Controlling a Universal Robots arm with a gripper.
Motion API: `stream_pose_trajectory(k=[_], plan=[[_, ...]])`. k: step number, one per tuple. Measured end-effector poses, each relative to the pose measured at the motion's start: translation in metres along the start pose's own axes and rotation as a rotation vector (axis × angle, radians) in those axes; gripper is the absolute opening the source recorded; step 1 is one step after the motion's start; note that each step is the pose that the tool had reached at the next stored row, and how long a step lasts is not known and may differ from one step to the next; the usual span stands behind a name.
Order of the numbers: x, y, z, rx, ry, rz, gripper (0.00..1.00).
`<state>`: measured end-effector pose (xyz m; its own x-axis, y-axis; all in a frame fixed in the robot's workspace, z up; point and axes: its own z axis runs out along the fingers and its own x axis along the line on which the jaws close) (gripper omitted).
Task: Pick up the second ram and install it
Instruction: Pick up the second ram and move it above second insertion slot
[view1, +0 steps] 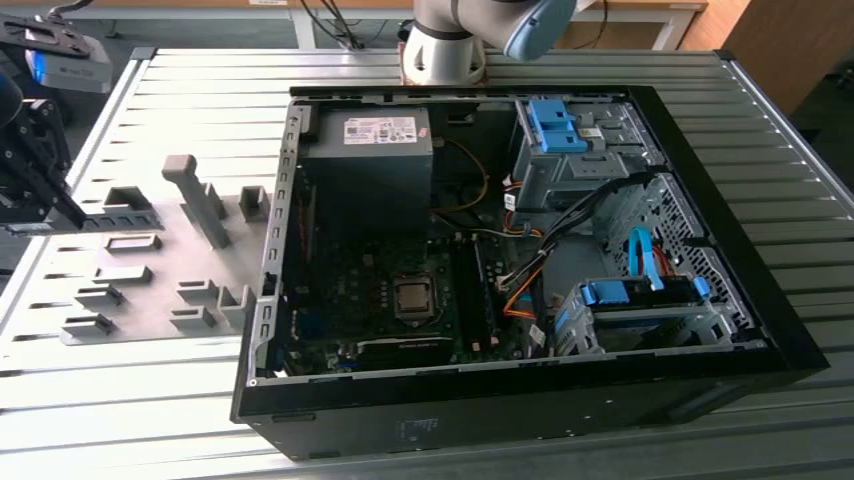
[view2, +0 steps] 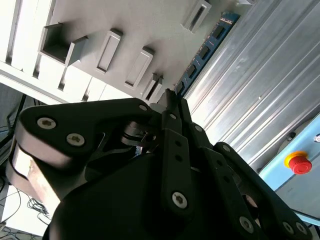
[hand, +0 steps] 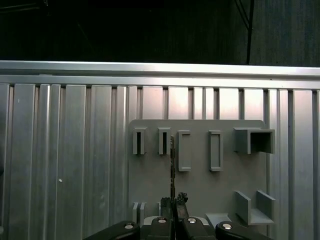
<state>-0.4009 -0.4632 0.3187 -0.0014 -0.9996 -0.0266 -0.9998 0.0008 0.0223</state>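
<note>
Ribbed counter (hand: 60, 150), grey holder plate (hand: 200, 190). Claw (hand: 173, 201) clamped on ram (view2: 204, 50), which juts far beyond it. Risk: stick pivots in the pinch, misses slot (view1: 470, 290).

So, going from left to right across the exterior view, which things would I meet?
Gripper → grey holder plate → CPU socket → black RAM slots → lower blue drive bracket.
</note>
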Motion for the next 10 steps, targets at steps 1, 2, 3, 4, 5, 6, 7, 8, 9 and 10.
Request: stream_pose_trajectory(k=[1, 2, 3, 4, 5, 6, 7, 8, 9, 10], plan=[[0.0, 0.0, -0.0009, 0.0, 0.0, 0.0, 0.14], [0.0, 0.0001, -0.0018, 0.0, 0.0001, 0.0, 0.14], [-0.0001, 0.0001, -0.0027, 0.0, 0.0001, 0.0, 0.14], [-0.0001, 0.0001, -0.0036, -0.0001, 0.0001, 0.0, 0.14], [-0.0001, 0.0001, -0.0043, 0.0001, 0.0, 0.0, 0.14], [-0.0002, 0.0001, -0.0053, 0.0, 0.0, 0.0, 0.14], [-0.0002, 0.0001, -0.0061, 0.0, 0.0, 0.0, 0.14], [-0.0002, 0.0001, -0.0069, 0.0, 0.0, 0.0, 0.14], [-0.0002, 0.0002, -0.0078, 0.0, 0.0, 0.0, 0.14], [-0.0003, 0.0002, -0.0086, 0.0, 0.0, 0.0, 0.14]])
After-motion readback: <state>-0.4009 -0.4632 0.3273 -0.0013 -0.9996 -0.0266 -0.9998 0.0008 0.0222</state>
